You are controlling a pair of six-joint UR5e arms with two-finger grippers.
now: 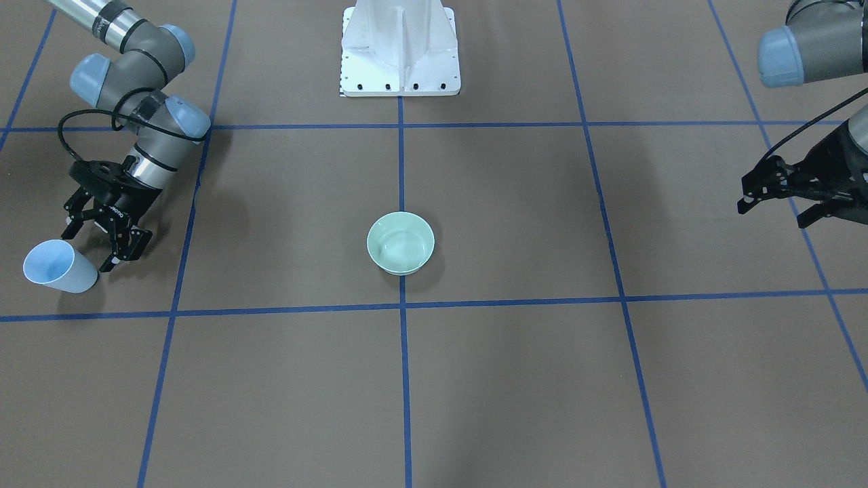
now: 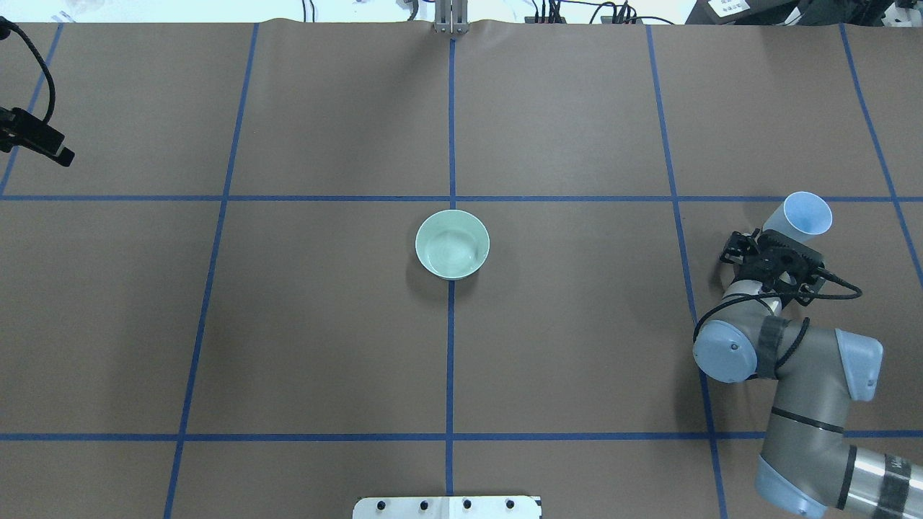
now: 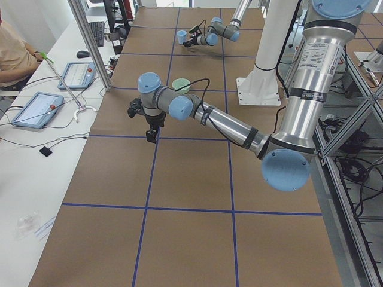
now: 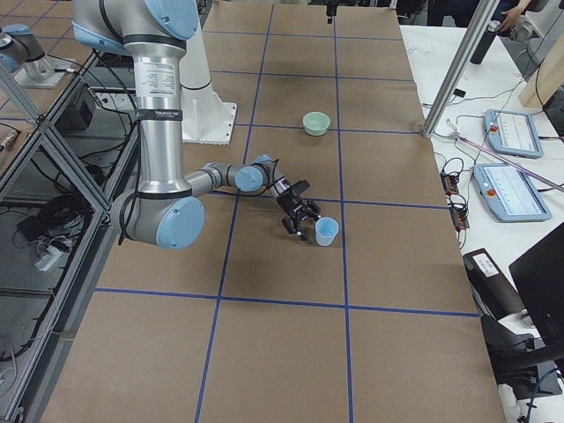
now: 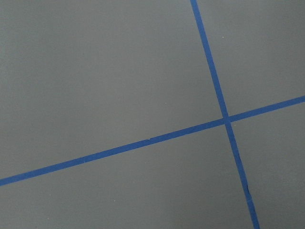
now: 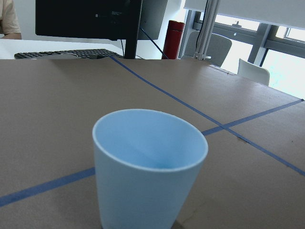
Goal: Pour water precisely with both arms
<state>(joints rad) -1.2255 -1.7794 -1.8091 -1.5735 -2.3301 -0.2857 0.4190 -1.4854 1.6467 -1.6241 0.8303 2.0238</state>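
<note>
A light blue cup (image 1: 57, 266) stands upright near the table's edge on my right side, also seen in the overhead view (image 2: 804, 216). My right gripper (image 1: 91, 247) is open just behind the cup, with nothing between its fingers. The right wrist view shows the blue cup (image 6: 150, 167) close up, and I cannot see liquid inside it. A pale green bowl (image 1: 401, 242) sits at the table's centre, and no water shows in it. My left gripper (image 1: 773, 211) hangs open above the far left side, holding nothing.
The white pedestal (image 1: 400, 47) stands at the robot's side of the table. Blue tape lines (image 5: 143, 143) grid the brown surface. A side bench with tablets (image 3: 36, 107) and a seated person (image 3: 15, 54) lies beyond the table's far edge.
</note>
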